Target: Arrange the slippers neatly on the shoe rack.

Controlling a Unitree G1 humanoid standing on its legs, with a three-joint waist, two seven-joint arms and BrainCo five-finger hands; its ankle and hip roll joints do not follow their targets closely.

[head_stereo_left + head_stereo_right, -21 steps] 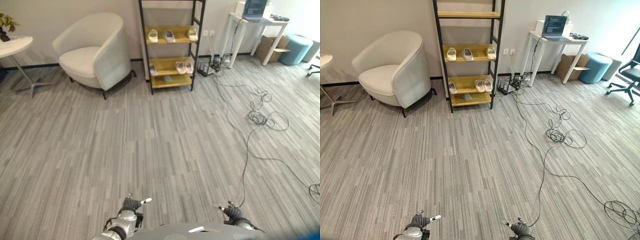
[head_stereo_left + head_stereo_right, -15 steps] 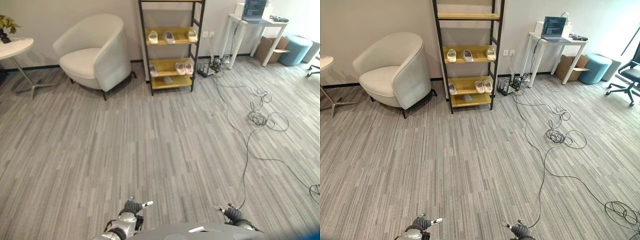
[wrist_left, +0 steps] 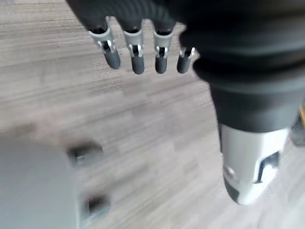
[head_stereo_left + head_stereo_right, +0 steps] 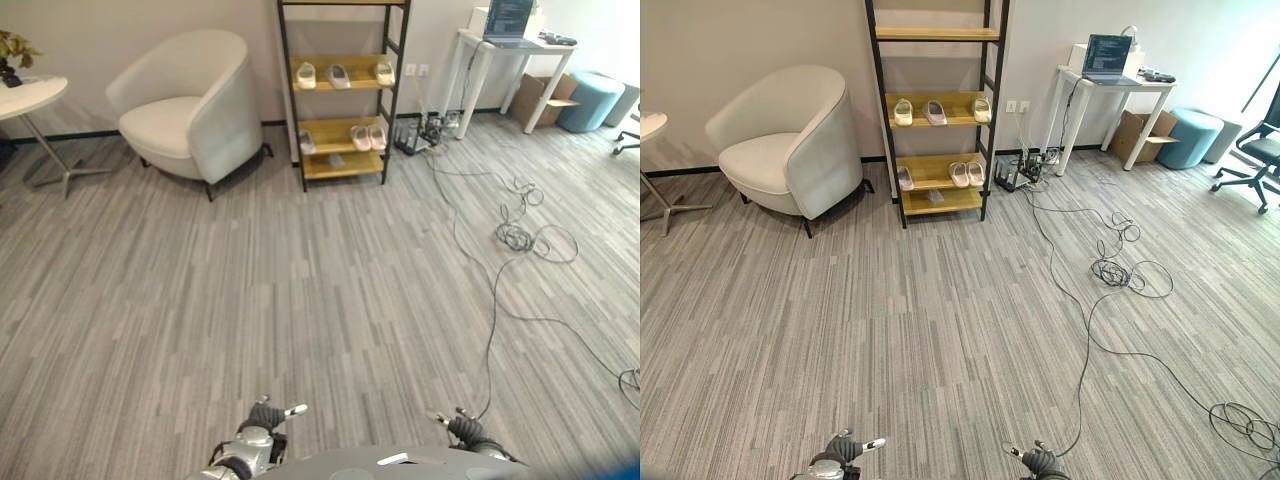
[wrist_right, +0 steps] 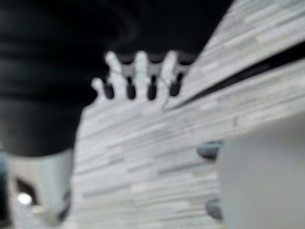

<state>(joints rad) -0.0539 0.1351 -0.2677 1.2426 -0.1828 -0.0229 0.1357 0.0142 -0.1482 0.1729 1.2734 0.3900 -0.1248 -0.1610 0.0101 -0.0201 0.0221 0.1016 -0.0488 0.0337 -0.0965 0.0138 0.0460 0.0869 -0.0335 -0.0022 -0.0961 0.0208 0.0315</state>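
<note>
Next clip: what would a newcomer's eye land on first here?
Probably the black-framed shoe rack against the far wall, with pale slippers spread along its wooden shelves, and the white armchair just left of it. Then the long cables trailing over the grey floor on the right. The left hand and right hand hang empty and open at the near edge.

A broad stretch of bare floor [image 4: 890, 330] lies between the robot and the rack [image 4: 933, 105] at the far wall. An armchair [image 4: 785, 135] stands just left of the rack, and a desk [image 4: 1110, 95] to its right. Cables [image 4: 1120, 270] snake over the floor on the right. Slippers [image 4: 960, 172] take up part of two shelves; the lowest seems to hold one small item.
</note>
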